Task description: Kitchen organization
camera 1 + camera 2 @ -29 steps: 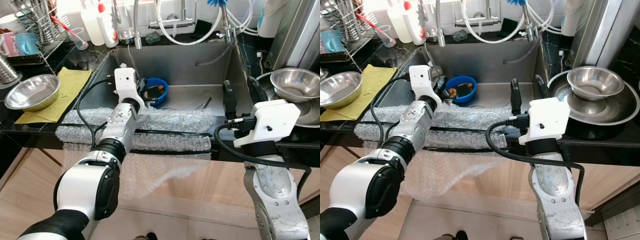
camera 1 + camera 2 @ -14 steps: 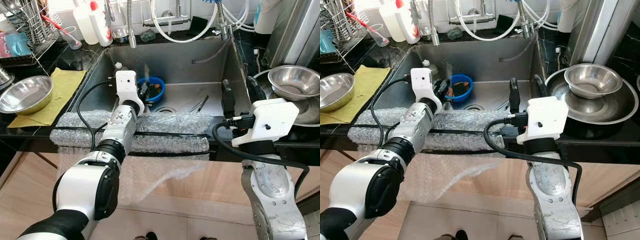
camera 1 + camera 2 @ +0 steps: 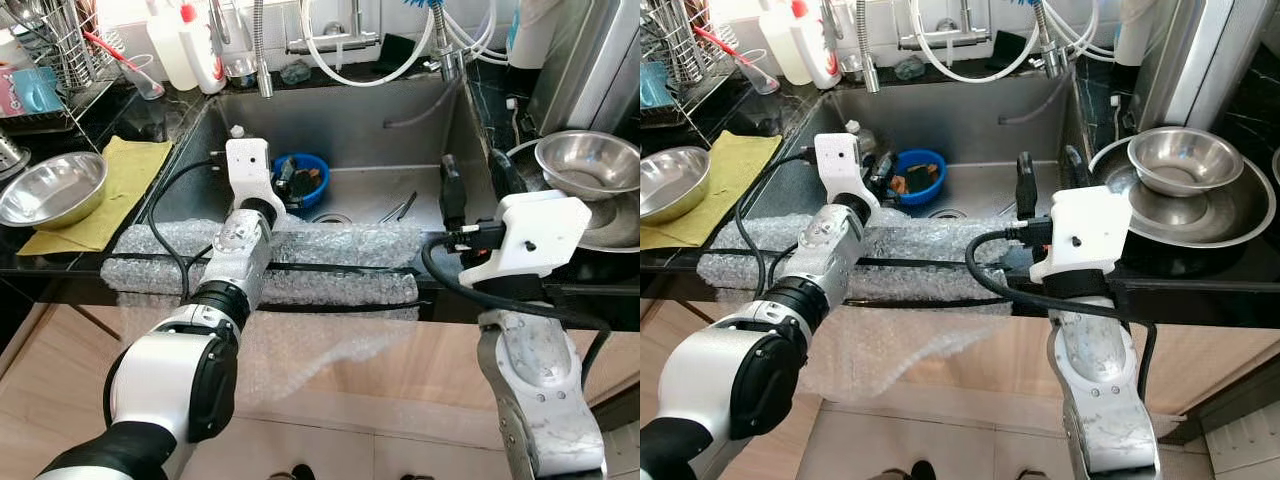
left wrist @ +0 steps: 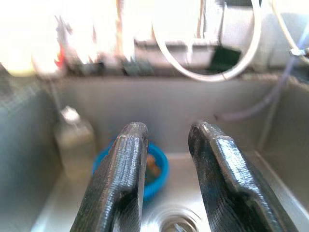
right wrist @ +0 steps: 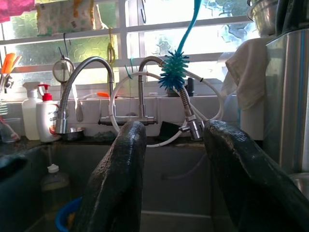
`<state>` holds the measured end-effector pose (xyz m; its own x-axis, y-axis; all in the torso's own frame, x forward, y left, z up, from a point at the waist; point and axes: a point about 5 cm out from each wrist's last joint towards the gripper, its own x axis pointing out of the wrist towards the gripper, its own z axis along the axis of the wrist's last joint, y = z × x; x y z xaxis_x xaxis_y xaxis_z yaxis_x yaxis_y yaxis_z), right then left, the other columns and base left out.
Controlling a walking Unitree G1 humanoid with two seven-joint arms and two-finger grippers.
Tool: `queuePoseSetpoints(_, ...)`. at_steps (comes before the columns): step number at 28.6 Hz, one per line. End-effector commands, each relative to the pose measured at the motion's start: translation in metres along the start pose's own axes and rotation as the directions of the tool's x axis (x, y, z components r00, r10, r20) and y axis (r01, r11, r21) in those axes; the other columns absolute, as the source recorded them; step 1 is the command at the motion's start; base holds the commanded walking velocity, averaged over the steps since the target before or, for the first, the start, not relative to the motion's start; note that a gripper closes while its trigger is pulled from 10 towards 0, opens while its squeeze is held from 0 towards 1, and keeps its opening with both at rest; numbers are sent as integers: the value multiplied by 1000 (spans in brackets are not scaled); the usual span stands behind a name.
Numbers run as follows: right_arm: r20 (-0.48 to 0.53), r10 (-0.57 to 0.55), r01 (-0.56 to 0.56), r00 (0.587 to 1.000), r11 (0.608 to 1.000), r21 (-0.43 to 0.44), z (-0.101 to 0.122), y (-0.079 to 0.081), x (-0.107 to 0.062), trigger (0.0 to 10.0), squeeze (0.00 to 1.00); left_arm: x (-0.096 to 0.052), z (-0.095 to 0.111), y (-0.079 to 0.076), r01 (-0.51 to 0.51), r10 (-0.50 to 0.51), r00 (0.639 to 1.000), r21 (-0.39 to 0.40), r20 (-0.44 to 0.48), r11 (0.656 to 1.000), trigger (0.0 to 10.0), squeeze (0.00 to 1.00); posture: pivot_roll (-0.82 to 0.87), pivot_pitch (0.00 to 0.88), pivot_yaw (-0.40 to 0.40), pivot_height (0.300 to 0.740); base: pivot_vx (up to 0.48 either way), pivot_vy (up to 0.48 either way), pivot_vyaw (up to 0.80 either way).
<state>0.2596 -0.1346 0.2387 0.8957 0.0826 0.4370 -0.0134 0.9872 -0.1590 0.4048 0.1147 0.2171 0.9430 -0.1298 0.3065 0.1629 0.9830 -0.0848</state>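
step: reach small blue plastic bowl (image 3: pixel 308 180) in steel sink (image 3: pixel 340 125) | left end effector (image 3: pixel 284 183) narrowly parted, empty, just beside bowl | right end effector (image 3: pixel 470 180) wide, empty | advice: widen first, straddle rim

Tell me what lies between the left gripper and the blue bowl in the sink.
Nothing: the left wrist view shows the open left gripper just short of the blue bowl.

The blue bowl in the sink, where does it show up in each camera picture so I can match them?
Left eye view: blue bowl on the sink floor, just beyond the left gripper.
Right eye view: same spot.
Left wrist view: low between and behind the fingers.
Right wrist view: a blue edge at the bottom.
Shared landmark: the looped white hose.
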Motion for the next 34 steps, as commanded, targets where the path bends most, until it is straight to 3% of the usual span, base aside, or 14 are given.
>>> queuePoseSetpoints(1,10,12,-12,1000,1000,18,2,3,2,10000,0,-1,8,8,-17,14,998,46,58,999,10000,0,-135,93,160,740,0,0,0)
queuePoseSetpoints(3,5,21,-22,1000,999,39,-1,4,7,10000,0,-5,15,11,-13,-2,992,116,130,993,10000,0,-127,95,154,740,0,0,0)
queuePoseSetpoints(10,-2,9,-9,1000,999,50,-5,2,22,10000,0,-22,20,24,-42,-1,978,204,207,978,10000,0,-109,105,139,740,0,0,0)
queuePoseSetpoints(14,-4,21,-21,1000,999,34,-7,-1,32,10000,0,-32,19,31,-74,24,975,222,222,972,10000,0,-100,109,127,740,0,-191,0)
queuePoseSetpoints(24,-16,12,-12,1000,1000,-3,-8,-7,40,10000,0,-35,18,28,-82,35,978,225,207,971,10000,0,-105,114,122,740,0,-291,0)
queuePoseSetpoints(26,-38,-1,0,999,999,-41,-10,-14,42,10000,0,-35,18,25,-73,28,980,223,195,972,10000,0,-108,118,120,740,0,-289,0)
queuePoseSetpoints(34,-42,-2,0,999,998,-58,-9,-18,44,10000,0,-37,15,24,-63,25,985,218,171,974,10000,0,-108,116,119,740,0,0,0)
